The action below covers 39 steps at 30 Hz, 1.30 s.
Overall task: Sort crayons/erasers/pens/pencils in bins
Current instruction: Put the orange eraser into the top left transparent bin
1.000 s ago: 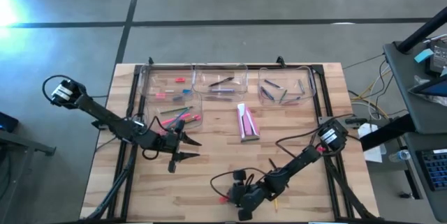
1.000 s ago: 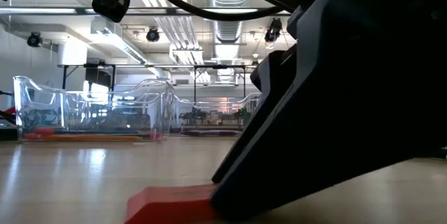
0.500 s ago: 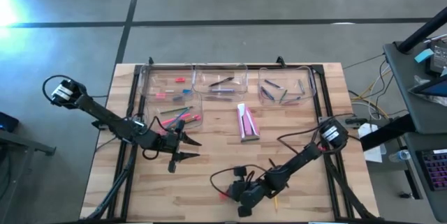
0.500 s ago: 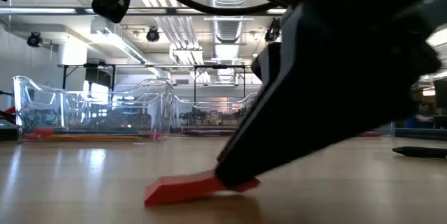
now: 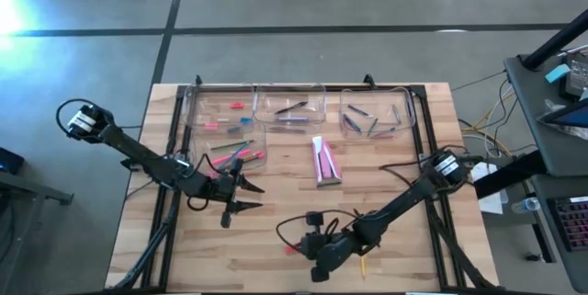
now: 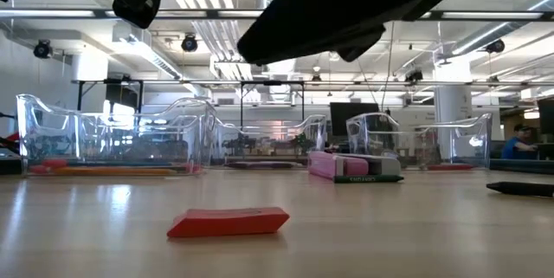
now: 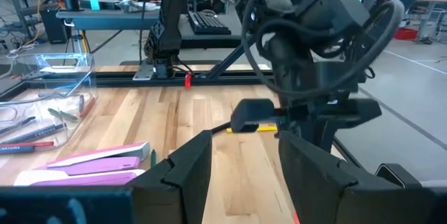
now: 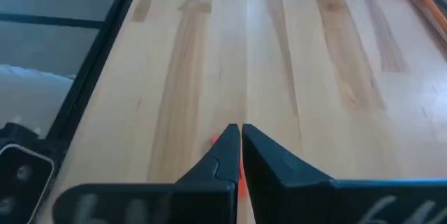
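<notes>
A red eraser (image 6: 227, 222) lies flat on the wood near the table's front edge (image 5: 291, 250). My right gripper (image 8: 241, 128) hangs shut just above it, with nothing between the fingers. The eraser (image 8: 216, 140) shows only as a sliver beside the fingertips. My left gripper (image 7: 244, 161) stands open and level over the left half of the table (image 5: 241, 194), holding nothing. Clear bins (image 5: 290, 107) stand along the far edge, with sticks and small pieces in them.
A pink crayon box (image 5: 325, 160) lies mid-table. A black pen (image 5: 358, 214) and a yellow pencil (image 7: 265, 128) lie near my right arm. A fourth bin (image 5: 237, 148) with coloured sticks stands just beyond my left gripper. A black frame (image 5: 432, 139) runs around the tabletop.
My right gripper has risen off the table. Half a second ago the eraser stood tipped, one end raised at the fingers. It now lies flat on the wood, free of the gripper.
</notes>
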Motion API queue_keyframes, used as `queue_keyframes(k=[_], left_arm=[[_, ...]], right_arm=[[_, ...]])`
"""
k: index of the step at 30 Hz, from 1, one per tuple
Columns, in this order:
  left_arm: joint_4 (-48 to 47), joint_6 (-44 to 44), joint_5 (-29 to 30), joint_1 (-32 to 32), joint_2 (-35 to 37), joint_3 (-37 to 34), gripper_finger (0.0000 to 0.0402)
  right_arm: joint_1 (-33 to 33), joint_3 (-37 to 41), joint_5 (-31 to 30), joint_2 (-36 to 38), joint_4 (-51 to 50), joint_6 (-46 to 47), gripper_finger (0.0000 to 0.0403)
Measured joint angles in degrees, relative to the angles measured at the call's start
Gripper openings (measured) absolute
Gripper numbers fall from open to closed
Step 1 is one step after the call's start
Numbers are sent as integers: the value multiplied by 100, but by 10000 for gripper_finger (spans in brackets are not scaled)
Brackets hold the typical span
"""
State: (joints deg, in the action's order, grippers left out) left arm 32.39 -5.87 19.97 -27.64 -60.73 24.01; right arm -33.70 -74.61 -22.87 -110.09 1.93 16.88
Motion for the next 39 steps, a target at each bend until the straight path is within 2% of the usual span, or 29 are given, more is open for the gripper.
queue_keyframes(k=[7,11,16,20,25,33,39], left_arm=[[-6,2,0,-17,0,-2,152],[-8,2,-2,-17,0,-2,152],[-18,2,-2,-17,0,-2,152],[-42,2,-1,-17,0,-2,152],[-43,-77,0,-17,0,-2,152],[-41,-105,-2,-17,0,-7,152],[-43,-107,-2,-17,-2,-10,152]], right_arm=[[82,0,-68,128,-167,112,22],[132,-7,178,-87,-105,114,65],[134,-2,198,-399,-99,164,128],[151,-5,188,-523,-34,265,158],[177,-5,187,-558,-17,306,165],[177,-5,189,-567,-11,307,156],[198,-41,287,-875,99,463,160]])
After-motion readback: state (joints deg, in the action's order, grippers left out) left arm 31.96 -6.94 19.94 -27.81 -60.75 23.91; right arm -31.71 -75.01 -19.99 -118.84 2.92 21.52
